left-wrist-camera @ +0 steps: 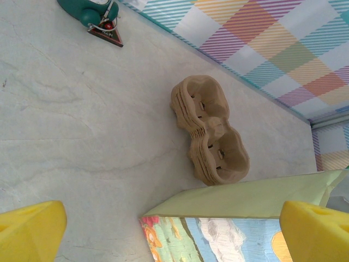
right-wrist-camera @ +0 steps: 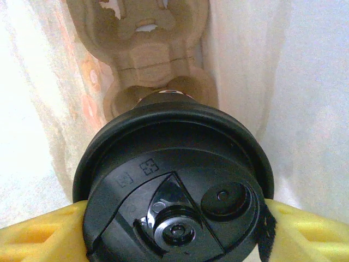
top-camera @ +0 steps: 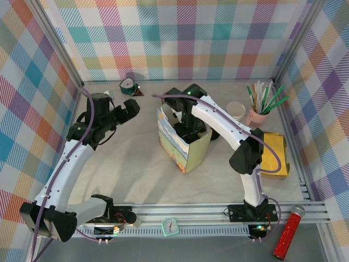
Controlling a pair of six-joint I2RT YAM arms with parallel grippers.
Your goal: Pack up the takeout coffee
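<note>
The takeout coffee (right-wrist-camera: 174, 191) lid is glossy black plastic (faintly embossed); the carrier (right-wrist-camera: 147, 54) is probably rough, matt pulp.

You have pastel plaid walls (top-camera: 180, 38) at top and both sides, pale marbled tabletop (top-camera: 131, 174) centre, aluminium rail (top-camera: 202, 210) along bottom.

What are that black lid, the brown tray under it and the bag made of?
The takeout coffee's lid looks like moulded black plastic, semi-glossy: it catches highlights and carries crisp embossed marks. The cup carrier beneath seems moulded paper pulp: matte tan, rough, fibrous. The bag is probably thin paper: light glows through its walls, and its outside is colour-printed.
</note>
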